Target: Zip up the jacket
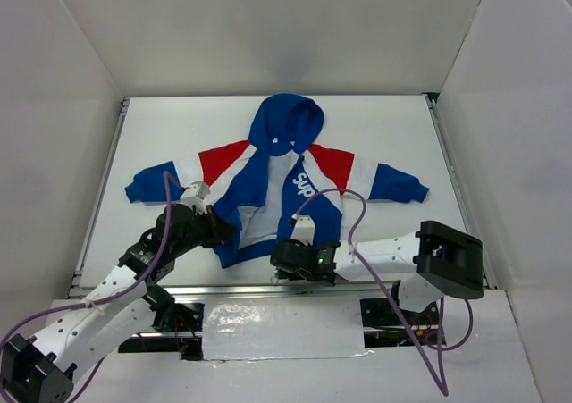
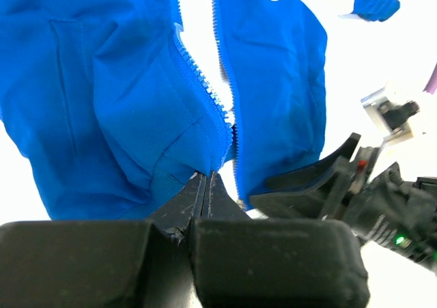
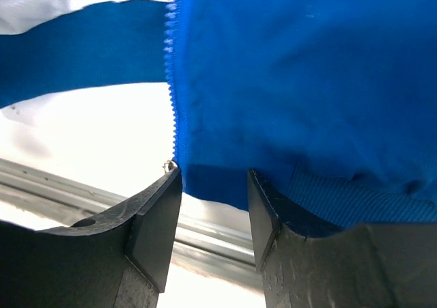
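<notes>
**Hem could slip or bunch**

Top view: the jacket (image 1: 277, 188) lay open at centre. Left wrist: the left gripper (image 2: 205, 178) was shut at the 6 o'clock hem (image 2: 164, 185) corner, hold unclear. Right wrist: the right gripper (image 3: 215, 178) stood half open, holding nothing, astride the hem. Closing beside the zipper (image 3: 172, 82) could bunch cloth.

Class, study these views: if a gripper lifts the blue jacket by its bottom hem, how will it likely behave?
Probably floppy: the jacket folds and creases where the left gripper pinches its hem, so the rest would sag. Likely light, being thin cloth lying flat on the table. Its smooth fabric might slip from a loose grip.
</notes>
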You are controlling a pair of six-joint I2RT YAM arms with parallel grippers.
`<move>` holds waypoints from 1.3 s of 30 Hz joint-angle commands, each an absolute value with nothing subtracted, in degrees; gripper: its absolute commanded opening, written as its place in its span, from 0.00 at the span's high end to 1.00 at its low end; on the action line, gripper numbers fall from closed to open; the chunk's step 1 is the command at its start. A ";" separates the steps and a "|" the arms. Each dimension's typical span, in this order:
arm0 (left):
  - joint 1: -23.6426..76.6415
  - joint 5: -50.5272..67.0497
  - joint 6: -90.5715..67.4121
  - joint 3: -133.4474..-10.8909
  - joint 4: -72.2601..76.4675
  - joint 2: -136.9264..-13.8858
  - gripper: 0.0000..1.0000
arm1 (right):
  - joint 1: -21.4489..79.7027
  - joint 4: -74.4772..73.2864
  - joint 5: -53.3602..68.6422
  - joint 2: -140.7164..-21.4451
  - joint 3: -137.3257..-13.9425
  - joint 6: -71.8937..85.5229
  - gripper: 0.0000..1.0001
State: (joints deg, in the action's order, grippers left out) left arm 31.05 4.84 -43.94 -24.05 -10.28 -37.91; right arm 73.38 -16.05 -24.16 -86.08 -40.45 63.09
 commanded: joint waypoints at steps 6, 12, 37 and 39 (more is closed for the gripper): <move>30.94 5.27 -44.12 -24.17 -7.30 -40.25 1.00 | 71.63 -28.65 -21.53 -83.58 -37.60 61.98 0.44; 30.94 5.80 -43.24 -24.52 -7.29 -41.05 1.00 | 73.12 -37.34 -27.77 -90.07 -48.76 58.72 0.44; 30.94 7.91 -42.36 -24.00 -5.54 -41.75 1.00 | 75.15 -34.81 -24.70 -87.80 -49.83 52.91 0.45; 30.94 8.00 -42.45 -23.99 -5.45 -41.75 1.00 | 75.06 -34.54 -24.79 -88.33 -50.10 52.65 0.45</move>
